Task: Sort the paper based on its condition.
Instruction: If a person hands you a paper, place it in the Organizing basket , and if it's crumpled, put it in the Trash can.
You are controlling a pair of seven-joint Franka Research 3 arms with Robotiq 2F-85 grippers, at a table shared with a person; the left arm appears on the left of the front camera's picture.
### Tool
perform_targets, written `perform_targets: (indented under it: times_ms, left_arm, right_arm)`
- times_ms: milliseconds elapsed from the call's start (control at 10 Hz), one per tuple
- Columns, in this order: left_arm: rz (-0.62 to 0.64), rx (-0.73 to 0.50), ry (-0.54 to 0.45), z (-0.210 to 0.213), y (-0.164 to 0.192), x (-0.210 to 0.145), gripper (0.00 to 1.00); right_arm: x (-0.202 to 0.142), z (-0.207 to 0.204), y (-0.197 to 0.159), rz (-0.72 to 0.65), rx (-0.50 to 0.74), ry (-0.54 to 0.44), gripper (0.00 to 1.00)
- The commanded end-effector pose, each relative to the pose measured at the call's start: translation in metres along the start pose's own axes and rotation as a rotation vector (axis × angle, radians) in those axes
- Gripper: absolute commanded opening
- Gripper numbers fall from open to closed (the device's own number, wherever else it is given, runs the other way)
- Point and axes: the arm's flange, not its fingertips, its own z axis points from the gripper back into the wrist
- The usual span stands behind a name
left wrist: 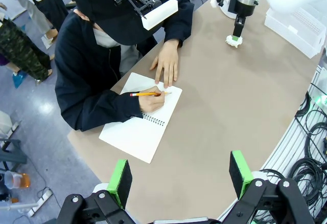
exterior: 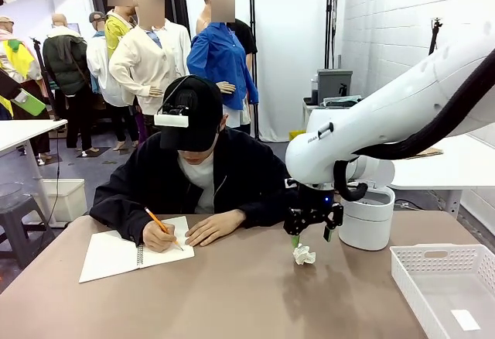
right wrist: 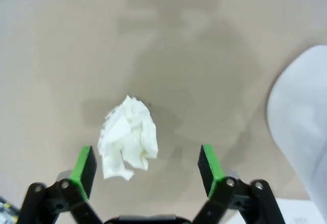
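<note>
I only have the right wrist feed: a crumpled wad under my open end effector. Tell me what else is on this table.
Observer: A white slotted basket stands at the table's near right corner, to the right of the crumpled wad.
Operator: Report the person.
Observer: The person sits across the table, writing with a pencil in a spiral notebook, well left of the right end effector.
Operator: Give me the left end effector.
Observer: The left end effector is open and holds nothing, well above the table.
</note>
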Motion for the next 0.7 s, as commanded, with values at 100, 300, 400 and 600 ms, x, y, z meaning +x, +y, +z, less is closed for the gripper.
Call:
perform_targets:
  times_ms: [100,300,400,600]
  left_arm:
    - [0.003,0.007,0.003,0.001,0.001,-0.001,1.00]
    - [0.003,0.007,0.003,0.001,0.001,-0.001,1.00]
    - [0.003,0.007,0.003,0.001,0.001,-0.001,1.00]
    - [0.003,0.007,0.003,0.001,0.001,-0.001,1.00]
  right_arm:
    - [0.022,-0.020,0.013,0.001,-0.005,0.040,1.00]
    - [0.021,-0.031,0.016,0.009,-0.015,0.072,1.00]
    - [0.023,-0.036,0.018,0.013,-0.024,0.083,1.00]
    - [0.022,-0.036,0.022,0.019,-0.027,0.090,1.00]
